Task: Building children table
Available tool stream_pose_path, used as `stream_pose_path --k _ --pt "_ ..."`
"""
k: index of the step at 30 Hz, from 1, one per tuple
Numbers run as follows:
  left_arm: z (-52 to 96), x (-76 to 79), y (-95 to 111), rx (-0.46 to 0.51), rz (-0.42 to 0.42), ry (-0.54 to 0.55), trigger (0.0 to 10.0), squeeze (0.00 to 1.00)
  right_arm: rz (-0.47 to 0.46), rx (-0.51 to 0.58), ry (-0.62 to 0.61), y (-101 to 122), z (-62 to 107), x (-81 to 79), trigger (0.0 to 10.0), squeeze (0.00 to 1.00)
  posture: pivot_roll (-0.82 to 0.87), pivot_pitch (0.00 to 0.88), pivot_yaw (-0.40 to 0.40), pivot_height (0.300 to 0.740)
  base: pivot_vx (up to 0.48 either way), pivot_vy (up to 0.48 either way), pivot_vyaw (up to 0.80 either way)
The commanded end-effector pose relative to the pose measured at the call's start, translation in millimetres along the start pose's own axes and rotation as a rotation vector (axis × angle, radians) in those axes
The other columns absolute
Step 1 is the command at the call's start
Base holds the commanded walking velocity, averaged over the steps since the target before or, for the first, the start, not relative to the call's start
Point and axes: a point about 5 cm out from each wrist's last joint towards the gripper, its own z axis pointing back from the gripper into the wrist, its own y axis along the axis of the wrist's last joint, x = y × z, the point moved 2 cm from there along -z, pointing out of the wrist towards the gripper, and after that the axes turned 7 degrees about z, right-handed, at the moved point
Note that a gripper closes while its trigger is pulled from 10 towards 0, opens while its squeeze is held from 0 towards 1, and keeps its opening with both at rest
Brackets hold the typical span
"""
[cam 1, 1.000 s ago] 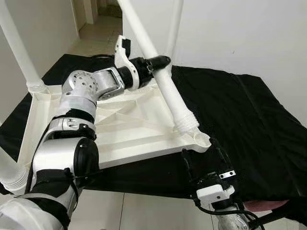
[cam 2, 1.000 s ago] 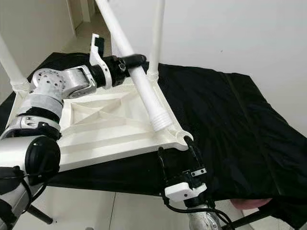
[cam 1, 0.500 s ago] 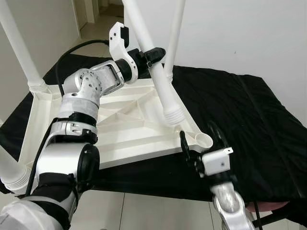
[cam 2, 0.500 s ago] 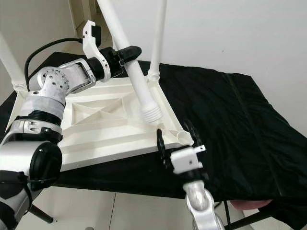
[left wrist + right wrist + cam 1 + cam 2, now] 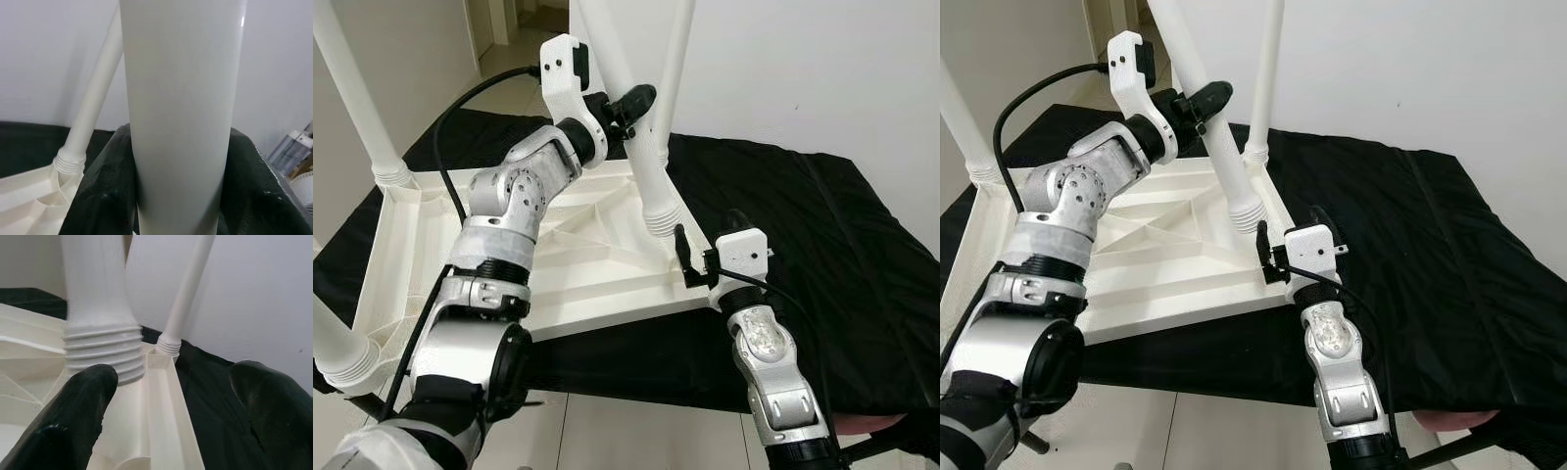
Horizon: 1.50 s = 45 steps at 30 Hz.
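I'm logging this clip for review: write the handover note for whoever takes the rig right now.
Left gripper is shut on the loose leg, whose threaded end hangs just above the upturned tabletop. Right gripper is open at the near right corner of the tabletop, straddling its edge. Three legs already stand in their corners. Left to do: seat and screw this last leg into the near right socket.
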Motion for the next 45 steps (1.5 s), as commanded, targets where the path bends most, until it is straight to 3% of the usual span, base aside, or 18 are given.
stream_pose_path --k 1,8,16,28,32,35,45 --pt "-1.5 9.2 1.3 0.019 -0.037 -0.027 10.0 0.00 -0.009 -0.037 0.042 -4.3 -1.1 -6.8 10.0 0.00 0.01 0.000 -0.079 0.740 0.000 0.000 0.00" --pt "-1.7 13.1 -0.3 0.038 -0.138 -0.022 10.0 0.00 -0.022 -0.072 0.154 -4.0 -1.4 -23.5 10.0 0.00 0.02 0.000 -0.088 0.740 0.000 0.000 0.00" --pt "0.1 23.6 -9.9 0.034 -0.197 -0.047 10.0 0.00 -0.036 -0.085 0.162 0.5 -8.6 -20.9 10.0 0.00 0.02 0.000 -0.091 0.740 0.000 0.000 0.00" --pt "-0.2 42.3 -30.4 0.038 -0.204 -0.061 10.0 0.00 -0.049 -0.072 0.137 8.1 -28.8 -11.6 10.0 0.00 0.02 0.000 -0.097 0.740 0.000 0.000 0.00" --pt "-0.2 49.3 -34.2 0.041 -0.191 -0.069 10.0 0.00 -0.058 -0.075 0.128 8.8 -31.9 -12.3 10.0 0.00 0.03 0.000 -0.099 0.740 0.000 0.000 0.00" --pt "2.5 63.0 -44.4 0.030 -0.174 -0.094 10.0 0.00 -0.095 -0.091 0.119 9.2 -37.4 -17.2 10.0 0.00 0.03 0.000 -0.100 0.740 0.000 0.000 0.00" --pt "2.3 73.0 -47.5 0.036 -0.178 -0.106 10.0 0.00 -0.110 -0.085 0.102 11.9 -45.2 -19.0 10.0 0.00 0.04 0.000 -0.107 0.740 0.000 0.000 0.00"
